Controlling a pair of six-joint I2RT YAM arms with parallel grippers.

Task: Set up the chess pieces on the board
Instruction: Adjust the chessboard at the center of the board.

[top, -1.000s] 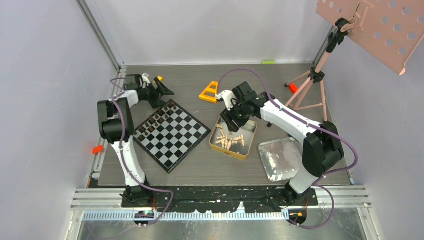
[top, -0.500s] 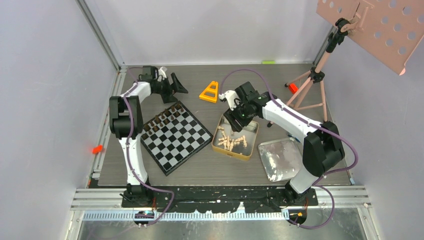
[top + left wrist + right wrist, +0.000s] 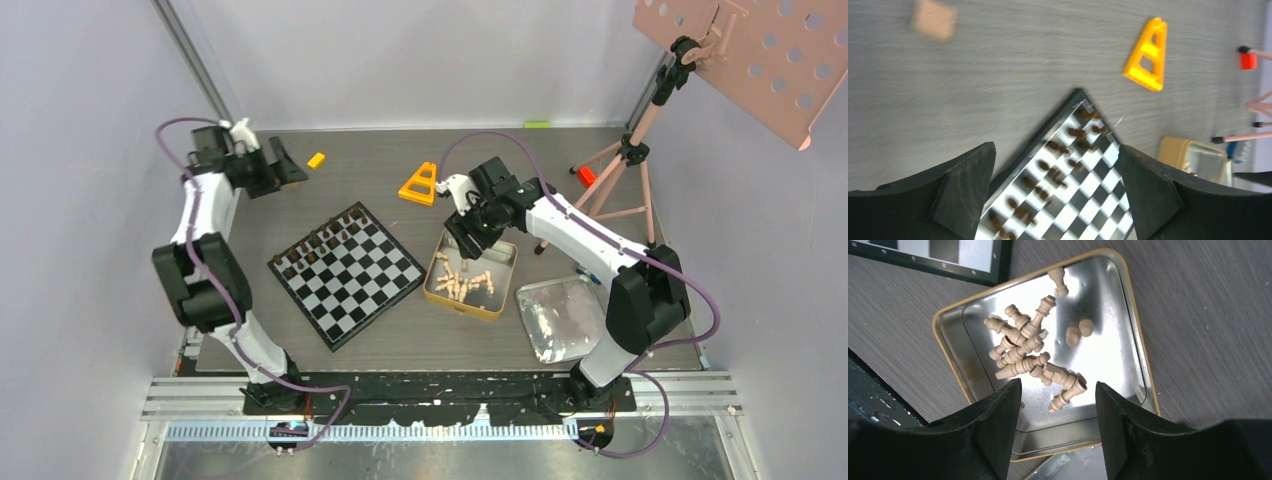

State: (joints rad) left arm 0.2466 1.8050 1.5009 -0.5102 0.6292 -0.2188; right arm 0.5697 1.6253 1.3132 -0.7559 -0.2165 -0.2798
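The black-and-white board [image 3: 345, 272] lies left of centre, with dark brown chess pieces [image 3: 322, 238] standing in rows along its far-left edge. These pieces look blurred in the left wrist view [image 3: 1058, 170]. Several pale chess pieces [image 3: 1033, 350] lie jumbled in the gold tin [image 3: 497, 300]. My left gripper [image 3: 288, 165] is open and empty at the back left, off the board [image 3: 1088, 195]. In its own view the left gripper [image 3: 1056, 147] looks down at the board's far corner. My right gripper [image 3: 1057, 384] hangs open and empty above the tin [image 3: 1143, 370], over its far end in the top view [image 3: 466, 238].
An orange triangular block [image 3: 418, 185] and a small cube [image 3: 317, 159] lie behind the board. A shiny silver tray [image 3: 560, 318] sits right of the tin. A pink tripod [image 3: 625, 165] with a perforated panel [image 3: 770, 50] stands at the back right.
My left arm has swung from the board's far edge out to the back left corner, and its jaws have opened wider. The right gripper has barely shifted over the tin.
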